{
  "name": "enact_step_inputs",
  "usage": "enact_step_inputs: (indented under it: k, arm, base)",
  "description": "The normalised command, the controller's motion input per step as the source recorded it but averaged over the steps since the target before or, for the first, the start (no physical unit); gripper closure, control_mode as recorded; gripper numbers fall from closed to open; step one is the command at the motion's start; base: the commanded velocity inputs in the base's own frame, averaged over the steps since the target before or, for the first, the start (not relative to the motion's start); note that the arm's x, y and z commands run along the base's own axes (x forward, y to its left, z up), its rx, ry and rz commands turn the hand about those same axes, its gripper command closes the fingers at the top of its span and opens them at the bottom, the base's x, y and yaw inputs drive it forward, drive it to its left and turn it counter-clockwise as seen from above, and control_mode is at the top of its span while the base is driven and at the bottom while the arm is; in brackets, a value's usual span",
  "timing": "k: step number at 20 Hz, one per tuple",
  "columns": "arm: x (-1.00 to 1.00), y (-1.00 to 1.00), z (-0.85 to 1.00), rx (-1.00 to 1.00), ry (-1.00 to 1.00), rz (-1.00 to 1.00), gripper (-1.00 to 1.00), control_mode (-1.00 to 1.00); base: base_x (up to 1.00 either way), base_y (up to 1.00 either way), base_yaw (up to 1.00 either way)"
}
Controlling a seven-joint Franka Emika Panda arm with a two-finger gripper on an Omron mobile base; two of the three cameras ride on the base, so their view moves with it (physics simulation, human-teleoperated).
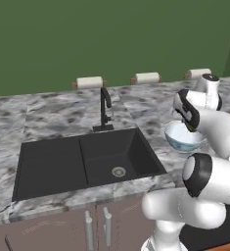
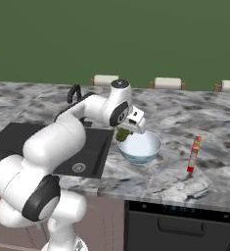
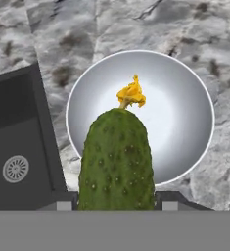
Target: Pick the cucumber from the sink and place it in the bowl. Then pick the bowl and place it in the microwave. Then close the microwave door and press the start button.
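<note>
The cucumber sits clamped between the two finger tips of the gripper, which is closed on its lower end, and it hangs directly above the bowl. In the hand view the cucumber points toward the bowl's middle, with a small yellow flower remnant at its far tip, and it covers the near part of the bowl's rim. The bowl's inside is bare and pale.

From the right base view the cucumber shows as a dark-green lump under the gripper, just over the near-left edge of the bowl. The bowl stands on the marble counter, just beside the right edge of the sink. A slim red bottle stands upright on the counter, on the side of the bowl away from the sink, apart from the bowl.

In the left base view the bowl is partly hidden behind the arm, and the black faucet rises behind the sink, well apart from the bowl.
</note>
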Motion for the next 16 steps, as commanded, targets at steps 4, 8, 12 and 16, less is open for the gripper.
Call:
enact_step_inputs:
  k: [4, 8, 12, 16]
  arm:
    - [0.85, -0.33, -0.52, 0.0, 0.22, 0.05, 1.0, -1.0]
    - [0.15, -0.03, -0.74, 0.0, 0.2, 0.06, 1.0, -1.0]
    - [0.0, -0.17, -0.5, 0.01, 0.12, 0.06, 1.0, -1.0]
    - [0.0, -0.17, -0.44, 0.01, 0.13, 0.07, 1.0, -1.0]
  base:
    - [0.0, 0.0, 0.0]
    - [0.0, 0.0, 0.0]
    - [0.0, 0.0, 0.0]
    - [0.0, 0.0, 0.0]
